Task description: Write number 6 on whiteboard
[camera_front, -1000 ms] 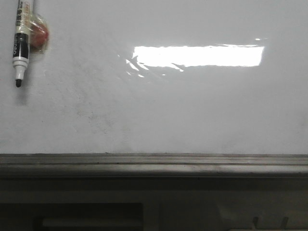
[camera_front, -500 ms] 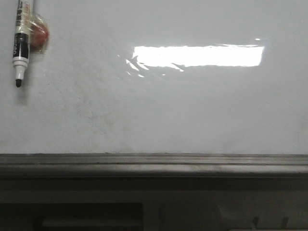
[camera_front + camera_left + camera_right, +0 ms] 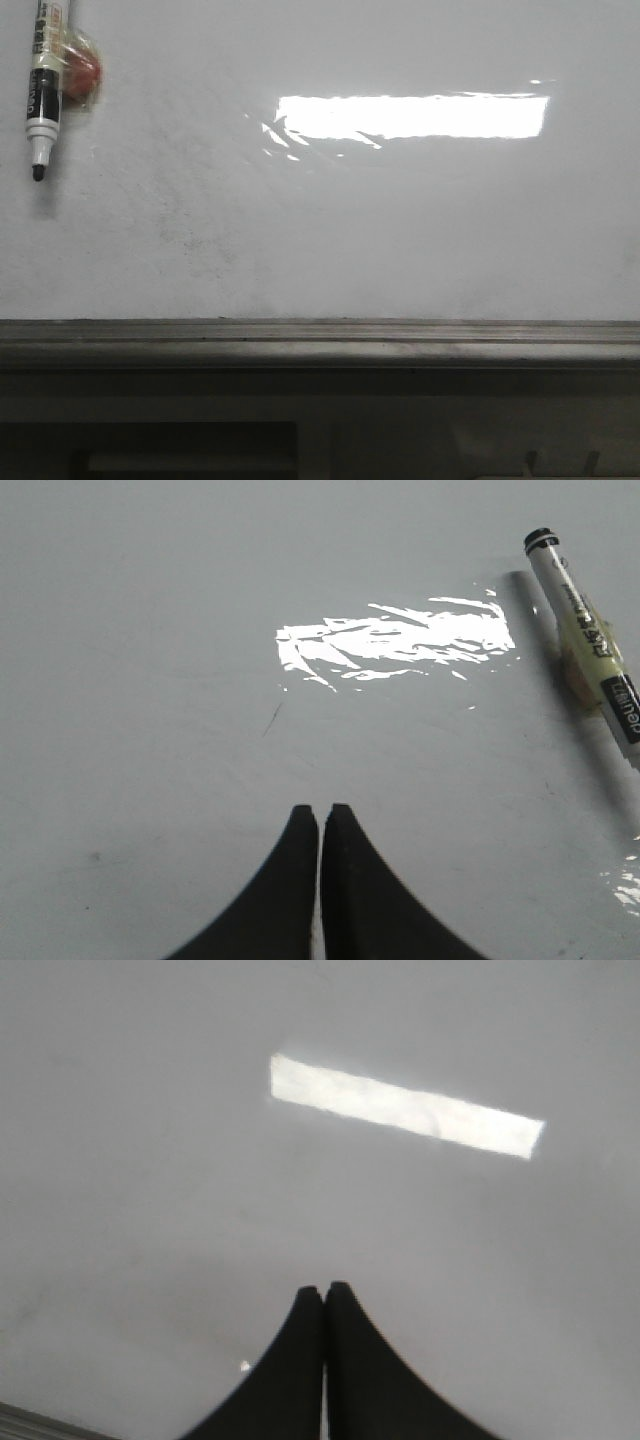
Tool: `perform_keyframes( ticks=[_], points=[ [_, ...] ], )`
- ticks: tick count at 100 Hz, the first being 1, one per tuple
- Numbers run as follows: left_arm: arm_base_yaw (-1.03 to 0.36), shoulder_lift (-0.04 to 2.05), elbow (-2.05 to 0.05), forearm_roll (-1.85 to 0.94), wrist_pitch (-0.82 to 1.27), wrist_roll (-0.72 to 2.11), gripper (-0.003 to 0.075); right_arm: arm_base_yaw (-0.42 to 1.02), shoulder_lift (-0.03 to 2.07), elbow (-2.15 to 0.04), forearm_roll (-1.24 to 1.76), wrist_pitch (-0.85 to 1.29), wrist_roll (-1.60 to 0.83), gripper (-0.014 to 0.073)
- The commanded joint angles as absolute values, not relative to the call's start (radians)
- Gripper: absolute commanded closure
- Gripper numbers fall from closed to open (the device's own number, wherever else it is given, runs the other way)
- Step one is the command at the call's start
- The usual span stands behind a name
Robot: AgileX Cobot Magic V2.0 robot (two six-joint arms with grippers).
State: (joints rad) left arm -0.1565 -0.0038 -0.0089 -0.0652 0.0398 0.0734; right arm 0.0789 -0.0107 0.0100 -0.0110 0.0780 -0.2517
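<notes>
1. Nothing has moved since a second ago; the marker stays at the whiteboard's upper left corner.
2. Left gripper and right gripper are both closed and empty.
3. No 6 is drawn yet.

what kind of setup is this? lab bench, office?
Likely a lab or office writing station. A glossy whiteboard fills the view, with a grey metal ledge along its near edge and an uncapped black marker lying on the board. Little else of the room shows.
</notes>
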Motion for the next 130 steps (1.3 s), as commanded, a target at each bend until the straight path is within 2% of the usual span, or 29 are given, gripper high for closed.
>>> perform_keyframes(
  ticks=[1,18,45,55,71,88,109,116,121,130],
  points=[
    [-0.167,-0.035,0.041,-0.076,-0.042,0.065,0.0740,0.071,-0.030,0.032,0.000,-0.020,-0.255,0.0659],
    [-0.167,-0.035,0.039,-0.131,-0.042,0.065,0.0740,0.071,-0.030,0.032,0.156,-0.070,-0.255,0.0659],
    [-0.167,-0.035,0.033,-0.695,-0.146,0.065,0.0741,0.071,-0.030,0.029,0.581,-0.096,-0.255,0.0658],
    [-0.167,-0.035,0.000,-0.747,-0.137,0.065,0.0741,0.071,-0.028,-0.005,0.616,-0.050,-0.255,0.0657],
    [-0.167,0.026,-0.147,-0.677,0.010,0.070,0.0741,0.071,0.046,-0.142,0.614,0.124,-0.255,0.0645],
    [-0.167,0.214,-0.347,-0.537,0.282,0.073,0.0741,0.071,0.274,-0.320,0.586,0.338,-0.255,0.0645],
    [-0.167,0.417,-0.478,-0.568,0.438,0.181,0.0739,0.071,0.489,-0.453,0.586,0.424,-0.266,0.0639],
    [-0.167,0.462,-0.488,-0.638,0.448,0.265,0.0729,0.071,0.526,-0.473,0.588,0.437,-0.298,0.0580],
    [-0.167,0.489,-0.490,-0.711,0.449,0.350,0.0690,0.071,0.545,-0.483,0.588,0.441,-0.304,0.0490],
    [-0.167,0.536,-0.490,-0.877,0.449,0.502,0.0545,0.071,0.571,-0.496,0.592,0.445,-0.304,0.0246]
  ],
)
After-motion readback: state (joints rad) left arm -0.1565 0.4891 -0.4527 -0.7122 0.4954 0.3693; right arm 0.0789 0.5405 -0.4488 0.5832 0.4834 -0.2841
